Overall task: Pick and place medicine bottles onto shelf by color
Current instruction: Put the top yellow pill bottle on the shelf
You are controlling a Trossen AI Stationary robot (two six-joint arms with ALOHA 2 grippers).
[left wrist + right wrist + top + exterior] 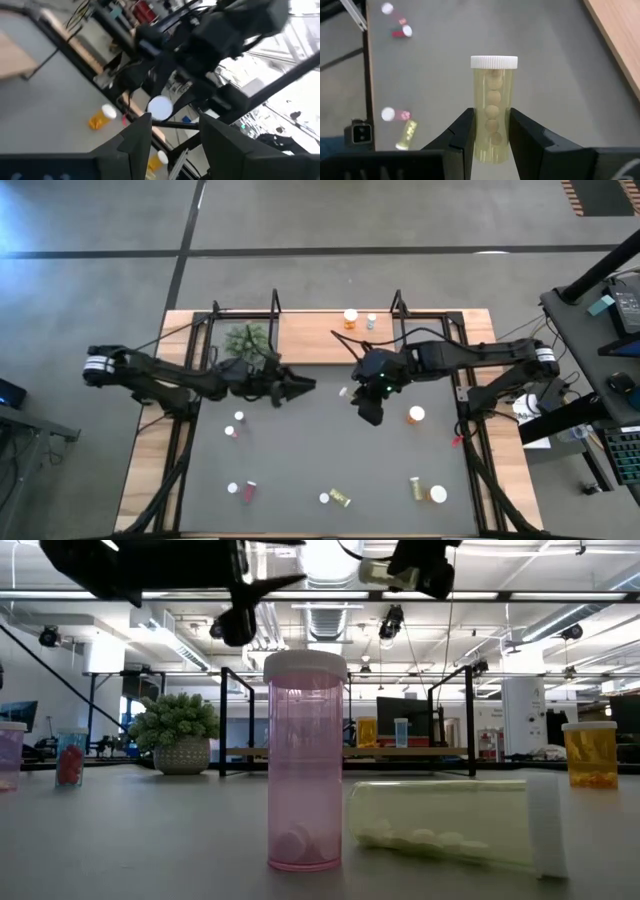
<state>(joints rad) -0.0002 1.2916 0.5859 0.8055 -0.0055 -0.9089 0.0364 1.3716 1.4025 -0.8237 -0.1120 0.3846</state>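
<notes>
Right pincer (490,132) grips a yellow-green bottle (492,107) by its lower body, one finger on each side. The bottle's long axis runs straight out along the fingers, white cap at the far end, round tablets stacked in a line inside. From above, this pincer (368,408) hangs over the dark mat (300,440), just in front of the shelf (310,335); little but the bottle's white cap can be made out from overhead.

Left pincer (305,384) also sits above the mat near the shelf's front edge, beside the green plant (245,340). Its fingers (137,137) stand apart with nothing between them.

On the shelf: an orange bottle (350,318) and a pale bottle (371,322), both upright, side by side toward the shelf's right end.

Away from the shelf, on the mat's near part: a pink bottle (305,760) stands upright, cap on top, long axis vertical. Just beside it a yellow-green bottle (450,822) lies on its side, long axis level with the tabletop, cap pointing away from the pink one. Other bottles lie scattered over the mat.
</notes>
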